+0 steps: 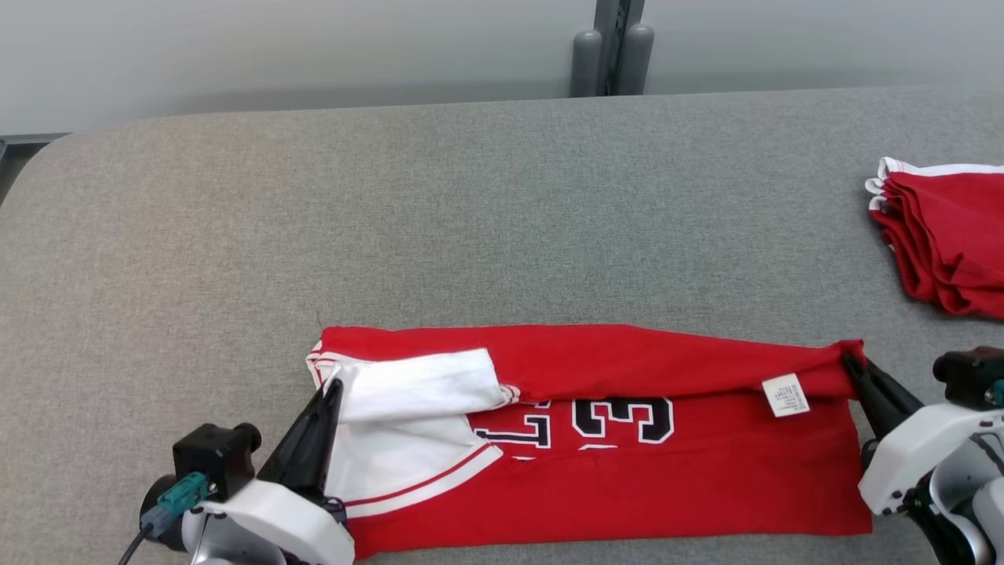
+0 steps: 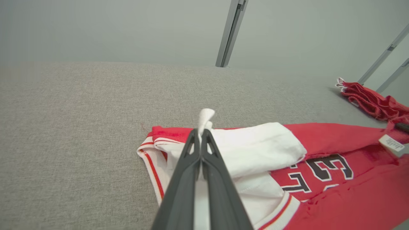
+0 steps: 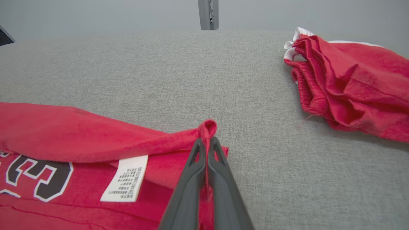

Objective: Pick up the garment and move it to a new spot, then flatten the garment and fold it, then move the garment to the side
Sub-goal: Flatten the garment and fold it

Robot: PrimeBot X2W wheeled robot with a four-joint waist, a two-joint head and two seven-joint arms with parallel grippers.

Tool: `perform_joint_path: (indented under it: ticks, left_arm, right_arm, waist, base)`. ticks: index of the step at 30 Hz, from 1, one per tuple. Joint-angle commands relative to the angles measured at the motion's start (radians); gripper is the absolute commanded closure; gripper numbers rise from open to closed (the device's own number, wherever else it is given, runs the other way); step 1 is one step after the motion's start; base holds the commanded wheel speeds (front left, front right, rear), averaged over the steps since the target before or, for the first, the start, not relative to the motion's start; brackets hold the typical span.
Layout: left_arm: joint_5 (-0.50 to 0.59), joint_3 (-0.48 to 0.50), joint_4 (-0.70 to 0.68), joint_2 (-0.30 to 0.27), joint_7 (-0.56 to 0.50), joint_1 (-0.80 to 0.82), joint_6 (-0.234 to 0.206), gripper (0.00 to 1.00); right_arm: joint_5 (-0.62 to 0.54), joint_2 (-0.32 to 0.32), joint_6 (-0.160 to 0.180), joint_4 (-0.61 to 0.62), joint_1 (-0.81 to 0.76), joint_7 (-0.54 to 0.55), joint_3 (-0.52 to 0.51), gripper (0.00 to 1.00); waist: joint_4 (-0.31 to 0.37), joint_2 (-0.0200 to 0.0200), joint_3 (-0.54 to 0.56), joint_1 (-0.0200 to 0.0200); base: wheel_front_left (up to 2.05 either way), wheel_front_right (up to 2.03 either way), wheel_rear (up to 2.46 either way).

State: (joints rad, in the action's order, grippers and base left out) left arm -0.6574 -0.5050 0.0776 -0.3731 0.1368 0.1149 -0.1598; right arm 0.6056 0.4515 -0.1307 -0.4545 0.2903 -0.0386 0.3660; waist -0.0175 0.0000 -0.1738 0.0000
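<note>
The garment (image 1: 612,463) is a red jersey with white sleeves and black-and-white lettering, lying stretched out near the table's front edge with its far half folded toward me. My left gripper (image 1: 333,386) is shut on the white sleeve at the garment's left end; a tuft of white cloth (image 2: 204,116) sticks up between its fingertips (image 2: 200,134). My right gripper (image 1: 849,361) is shut on the red corner at the right end, where pinched cloth (image 3: 208,127) bulges above its fingertips (image 3: 207,142). A white care label (image 3: 124,179) hangs near that corner.
A second red garment (image 1: 945,235) with white trim lies bunched at the table's right edge. The grey fabric table (image 1: 471,220) stretches bare behind the jersey. A grey post (image 1: 612,47) stands behind the far edge.
</note>
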Motion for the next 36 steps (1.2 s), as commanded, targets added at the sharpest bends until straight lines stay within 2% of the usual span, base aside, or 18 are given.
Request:
perform_joint_path:
  ticks: [1,6,7,9,10,11,12,15,16,17,18,19,29,36]
  left_arm:
    - [-0.003,0.004,-0.003,-0.007,0.003,-0.01,-0.007,1.0]
    - [-0.019,0.002,0.014,-0.009,0.0,-0.044,-0.011,1.0]
    - [-0.021,0.0,0.021,-0.008,0.002,-0.05,-0.01,1.0]
    - [-0.031,0.003,0.028,-0.003,0.008,-0.062,-0.009,1.0]
    - [-0.034,0.006,0.032,-0.003,0.013,-0.069,-0.007,1.0]
    - [-0.038,0.007,0.036,-0.003,0.018,-0.076,-0.007,1.0]
    - [-0.041,0.008,0.039,-0.003,0.022,-0.084,-0.007,1.0]
    - [-0.054,0.015,0.045,0.003,0.035,-0.107,-0.012,1.0]
    - [-0.058,0.017,0.045,0.003,0.04,-0.115,-0.016,0.86]
    - [-0.058,0.019,0.044,0.002,0.043,-0.124,-0.017,0.68]
    - [-0.069,0.023,0.038,0.001,0.049,-0.144,-0.017,0.13]
    - [-0.08,0.034,0.032,0.004,0.058,-0.163,-0.021,0.0]
    - [-0.067,0.076,-0.043,0.004,0.103,-0.184,-0.047,0.0]
    - [-0.029,0.068,-0.045,0.023,0.113,-0.129,-0.043,0.0]
  right_arm:
    - [-0.009,0.001,0.0,0.008,-0.015,0.002,-0.009,1.0]
    - [-0.042,-0.027,0.0,0.051,-0.082,0.003,-0.057,1.0]
    - [-0.048,-0.035,0.0,0.056,-0.094,-0.001,-0.067,0.8]
    - [-0.066,-0.05,0.0,0.068,-0.117,-0.01,-0.088,0.54]
    - [-0.076,-0.056,0.0,0.073,-0.129,-0.013,-0.094,0.47]
    - [-0.085,-0.061,0.0,0.08,-0.139,-0.02,-0.1,0.22]
    - [-0.093,-0.065,0.0,0.089,-0.15,-0.027,-0.105,0.02]
    - [-0.112,-0.076,0.0,0.1,-0.189,-0.042,-0.126,0.0]
    - [-0.12,-0.078,0.0,0.101,-0.199,-0.048,-0.137,0.0]
    - [-0.127,-0.083,0.0,0.104,-0.209,-0.052,-0.147,0.0]
    - [-0.135,-0.094,0.0,0.111,-0.235,-0.062,-0.175,0.0]
    - [-0.144,-0.099,0.0,0.117,-0.26,-0.07,-0.206,0.0]
    - [-0.161,-0.144,0.0,0.206,-0.375,-0.067,-0.405,0.0]
    - [-0.204,-0.186,0.0,0.238,-0.337,-0.009,-0.471,0.0]
  waist:
    - [0.001,0.0,0.001,0.0]
    - [0.008,0.0,0.008,0.0]
    - [0.011,0.0,0.011,0.0]
    - [0.014,0.0,0.015,0.0]
    - [0.016,0.0,0.018,0.0]
    - [0.017,0.0,0.02,0.0]
    - [0.018,0.0,0.023,0.0]
    - [0.021,0.0,0.033,0.0]
    - [0.021,0.0,0.036,0.0]
    - [0.02,0.0,0.039,0.0]
    - [0.018,0.0,0.045,0.0]
    - [0.015,0.0,0.05,0.0]
    - [-0.005,0.0,0.073,0.0]
    - [-0.01,0.0,0.088,0.0]
  base:
    - [0.0,0.0,0.0]
    - [0.0,0.0,0.0]
    - [0.0,0.0,0.0]
    - [0.0,0.0,0.0]
    - [0.0,0.0,0.0]
    - [0.0,0.0,0.0]
    - [0.0,0.0,0.0]
    - [0.0,0.0,0.0]
    - [0.0,0.0,0.0]
    - [0.0,0.0,0.0]
    - [0.0,0.0,0.0]
    - [0.0,0.0,0.0]
    - [0.0,0.0,0.0]
    - [0.0,0.0,0.0]
